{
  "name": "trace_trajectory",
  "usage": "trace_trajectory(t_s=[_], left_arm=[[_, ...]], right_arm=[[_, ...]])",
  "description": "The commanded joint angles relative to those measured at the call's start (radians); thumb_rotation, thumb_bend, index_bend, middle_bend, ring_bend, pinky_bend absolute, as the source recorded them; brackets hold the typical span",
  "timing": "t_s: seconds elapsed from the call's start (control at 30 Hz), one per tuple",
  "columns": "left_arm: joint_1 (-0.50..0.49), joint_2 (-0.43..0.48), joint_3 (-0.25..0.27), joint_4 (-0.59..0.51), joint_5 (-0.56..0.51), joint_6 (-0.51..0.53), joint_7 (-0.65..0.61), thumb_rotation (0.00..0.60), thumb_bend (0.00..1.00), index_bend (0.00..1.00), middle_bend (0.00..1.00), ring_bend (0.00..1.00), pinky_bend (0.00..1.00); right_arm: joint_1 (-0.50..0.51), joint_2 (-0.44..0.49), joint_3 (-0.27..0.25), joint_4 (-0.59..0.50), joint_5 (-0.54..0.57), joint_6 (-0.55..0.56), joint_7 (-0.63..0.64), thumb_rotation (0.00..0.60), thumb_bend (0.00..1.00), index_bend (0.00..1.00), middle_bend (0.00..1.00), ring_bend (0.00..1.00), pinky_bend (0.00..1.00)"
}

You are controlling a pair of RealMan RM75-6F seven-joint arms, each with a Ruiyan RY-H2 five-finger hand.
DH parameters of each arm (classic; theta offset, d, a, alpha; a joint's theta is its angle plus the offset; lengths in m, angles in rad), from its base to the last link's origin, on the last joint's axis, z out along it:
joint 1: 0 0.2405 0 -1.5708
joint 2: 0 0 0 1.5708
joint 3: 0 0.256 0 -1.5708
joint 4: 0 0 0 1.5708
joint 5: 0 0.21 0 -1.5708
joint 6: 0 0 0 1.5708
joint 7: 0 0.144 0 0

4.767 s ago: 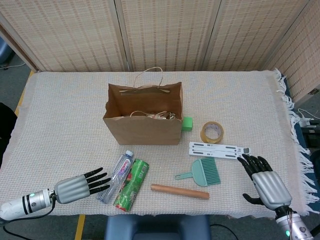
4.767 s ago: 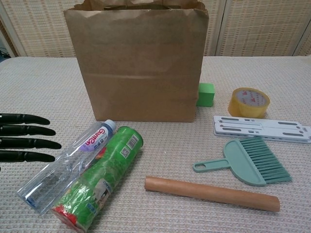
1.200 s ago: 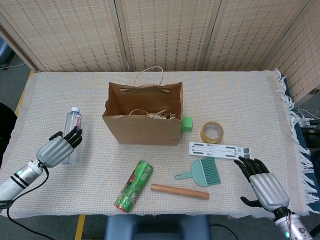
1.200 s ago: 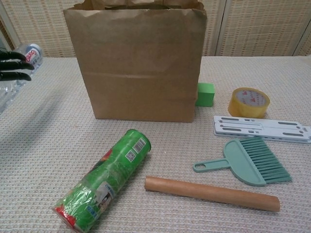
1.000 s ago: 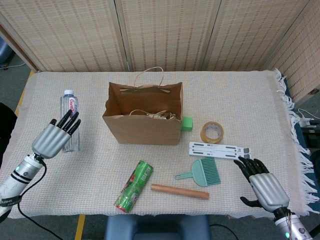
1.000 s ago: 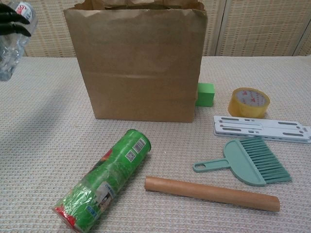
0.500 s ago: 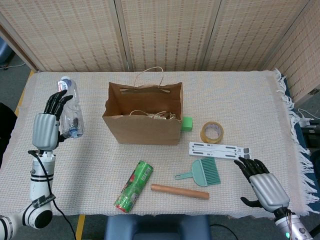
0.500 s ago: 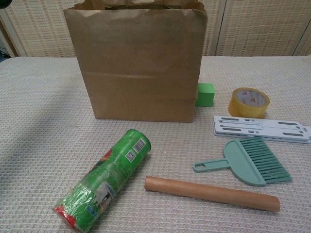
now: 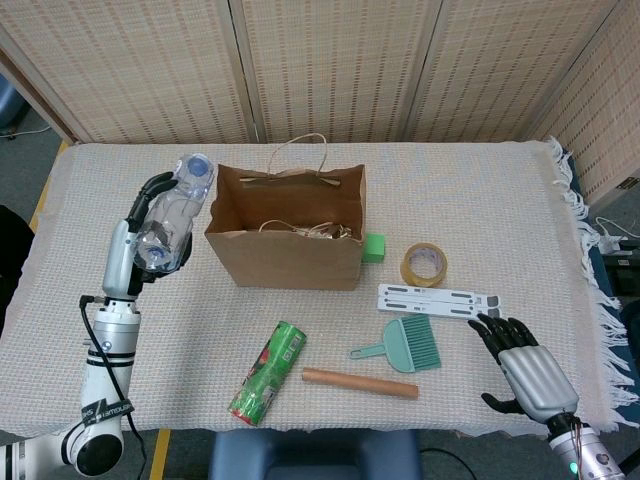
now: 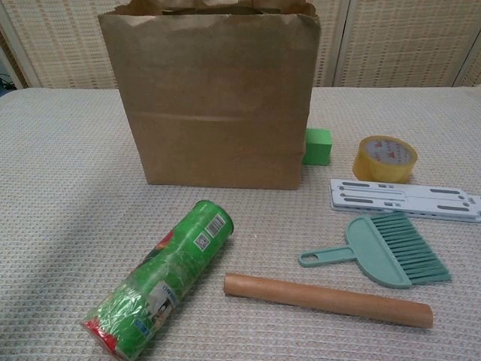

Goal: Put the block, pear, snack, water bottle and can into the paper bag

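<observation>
Up at the left, the left hand (image 9: 135, 235) grasps the clear water bottle (image 9: 172, 226), tilted beside the open paper bag (image 9: 287, 240). A green can (image 9: 265, 371) lies on the table and a green block (image 9: 374, 247) touches the bag. Hovering near the front edge, the right hand (image 9: 525, 370) has its fingers spread, holding nothing.

Matt brown paper bag (image 10: 214, 105), glossy green snack (image 10: 161, 278) wrapper and smooth wooden rod (image 10: 328, 299) on rough woven cloth (image 10: 68, 165).

No legible text on any object.
</observation>
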Motion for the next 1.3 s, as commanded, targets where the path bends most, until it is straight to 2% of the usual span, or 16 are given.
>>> trace_trajectory(t_s=[0.03,0.13,0.23,0.57,0.63,0.7,0.77,0.8,0.9,1.0,1.3], left_arm=[[-0.016,0.001,0.022,-0.066,-0.019,-0.030,0.046,0.600,0.65,0.67,0.66,0.59,0.72],[-0.029,-0.027,0.054,-0.063,0.002,-0.035,0.074,0.600,0.65,0.67,0.65,0.59,0.71],[-0.055,-0.070,0.062,-0.037,0.000,-0.040,0.101,0.600,0.64,0.67,0.65,0.59,0.70],[-0.197,-0.179,0.012,0.108,-0.077,-0.099,0.239,0.600,0.62,0.64,0.63,0.56,0.68],[-0.224,-0.175,0.014,0.130,-0.108,-0.129,0.293,0.600,0.57,0.57,0.56,0.49,0.62],[-0.246,-0.158,0.018,0.130,-0.155,-0.163,0.348,0.600,0.48,0.41,0.37,0.28,0.43],[-0.260,-0.149,0.012,0.125,-0.196,-0.176,0.380,0.600,0.45,0.28,0.19,0.11,0.27],[-0.266,-0.145,0.009,0.124,-0.213,-0.181,0.392,0.600,0.44,0.23,0.13,0.06,0.22],[-0.282,-0.140,0.003,0.125,-0.242,-0.182,0.416,0.600,0.41,0.12,0.02,0.00,0.14],[-0.287,-0.141,-0.001,0.121,-0.253,-0.174,0.412,0.600,0.40,0.01,0.00,0.00,0.12],[-0.285,-0.126,0.013,0.111,-0.235,-0.164,0.393,0.600,0.39,0.00,0.00,0.00,0.12]], right_arm=[[0.003,0.000,0.001,0.001,0.004,-0.003,0.001,0.600,0.10,0.00,0.00,0.00,0.00],[0.005,-0.001,0.001,0.003,0.007,-0.008,-0.001,0.600,0.10,0.00,0.00,0.00,0.00],[0.006,-0.002,0.001,0.003,0.008,-0.010,-0.003,0.600,0.10,0.00,0.00,0.00,0.00],[0.013,-0.008,0.001,0.010,0.020,-0.021,-0.014,0.600,0.10,0.00,0.00,0.00,0.00],[0.015,-0.007,0.003,0.011,0.024,-0.021,-0.012,0.600,0.10,0.00,0.00,0.00,0.00],[0.016,-0.005,0.005,0.012,0.029,-0.020,-0.008,0.600,0.10,0.00,0.00,0.00,0.00],[0.017,-0.004,0.006,0.014,0.034,-0.021,-0.005,0.600,0.10,0.00,0.00,0.00,0.00],[0.018,-0.004,0.007,0.015,0.037,-0.022,-0.003,0.600,0.10,0.00,0.00,0.00,0.00],[0.020,-0.002,0.009,0.018,0.044,-0.024,0.000,0.600,0.10,0.00,0.00,0.00,0.00],[0.022,-0.001,0.010,0.018,0.047,-0.025,0.003,0.600,0.10,0.00,0.00,0.00,0.00],[0.017,-0.001,0.006,0.014,0.039,-0.017,0.000,0.600,0.10,0.00,0.00,0.00,0.00]])
